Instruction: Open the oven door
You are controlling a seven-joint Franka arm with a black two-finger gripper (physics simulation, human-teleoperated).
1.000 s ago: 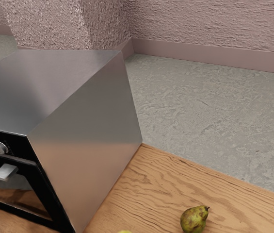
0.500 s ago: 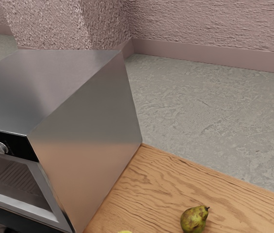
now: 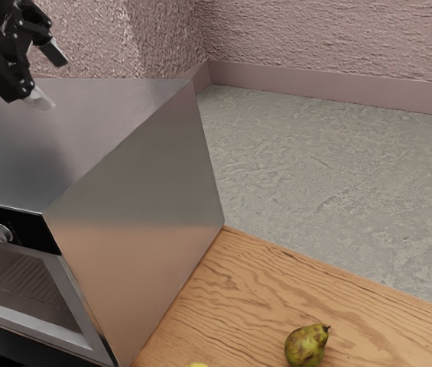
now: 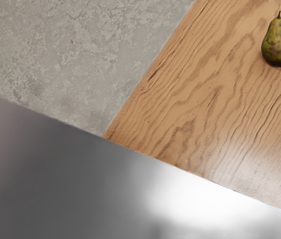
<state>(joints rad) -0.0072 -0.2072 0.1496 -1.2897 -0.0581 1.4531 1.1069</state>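
Note:
Above the oven's top, in the exterior view's upper left, my gripper is open, its two pale fingertips apart with nothing between them. The oven has its front uncovered, showing the cavity and rack. Its door is swung down, seen as a dark strip below the opening; most of it lies beyond the exterior view's lower left edge. In the wrist view the oven's shiny top lies under my hand.
A green-brown pear rests on the wooden table beside the oven, and part of a yellow thing shows near it. A control knob sits above the cavity. The wrist view also has the pear.
The oven door was shut a second ago, then swung down, uncovering the cavity. My gripper has come into the exterior view at its upper left, above the oven.

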